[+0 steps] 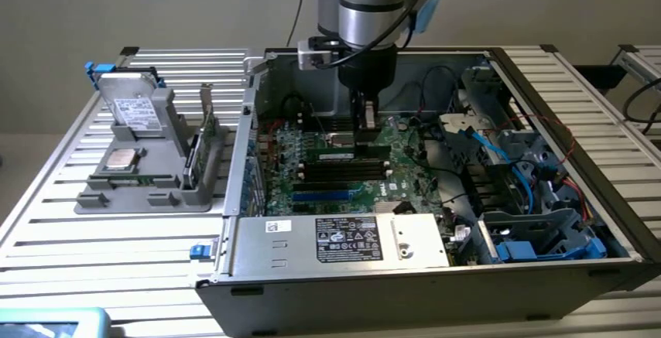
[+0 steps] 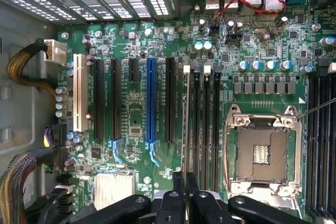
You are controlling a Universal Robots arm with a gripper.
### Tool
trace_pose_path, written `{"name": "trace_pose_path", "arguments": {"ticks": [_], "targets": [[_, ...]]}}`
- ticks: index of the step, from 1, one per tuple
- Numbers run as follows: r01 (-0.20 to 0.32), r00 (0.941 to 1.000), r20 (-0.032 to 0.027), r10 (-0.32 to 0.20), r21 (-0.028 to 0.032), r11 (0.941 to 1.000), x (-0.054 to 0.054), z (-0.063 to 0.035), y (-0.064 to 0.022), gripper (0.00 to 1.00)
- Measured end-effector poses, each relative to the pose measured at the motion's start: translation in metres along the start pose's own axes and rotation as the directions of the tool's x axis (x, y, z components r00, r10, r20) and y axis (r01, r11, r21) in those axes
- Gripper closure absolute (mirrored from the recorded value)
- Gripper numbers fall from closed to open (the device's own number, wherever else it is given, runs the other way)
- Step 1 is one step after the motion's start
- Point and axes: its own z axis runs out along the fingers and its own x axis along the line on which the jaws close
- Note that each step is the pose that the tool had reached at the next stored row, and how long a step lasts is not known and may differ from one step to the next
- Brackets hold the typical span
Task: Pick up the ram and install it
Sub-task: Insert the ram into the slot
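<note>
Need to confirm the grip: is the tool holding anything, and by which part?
Apparently the ram, seen edge-on beside the memory slots. The tool is shut on its upper edge; where along its length cannot be told.

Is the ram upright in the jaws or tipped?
Upright: the ram shows edge-on as a thin line parallel to the black memory slots, jaws shut on it. Seated or not: cannot tell.

No legible text except DELL on the motherboard, not even on the power-supply label [image 1: 349, 239]
</note>
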Motion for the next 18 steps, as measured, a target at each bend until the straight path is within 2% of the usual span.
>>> {"name": "trace_pose_path", "arguments": {"ticks": [4, 18], "targets": [[0.0, 1.0, -0.0036, 0.0, -0.0001, 1.0, -0.0004, 0.0029, 0.0001, 0.87], [0.0, 1.0, -0.0034, 0.0, -0.0001, 1.0, -0.0015, 0.007, 0.0016, 0.87]]}}
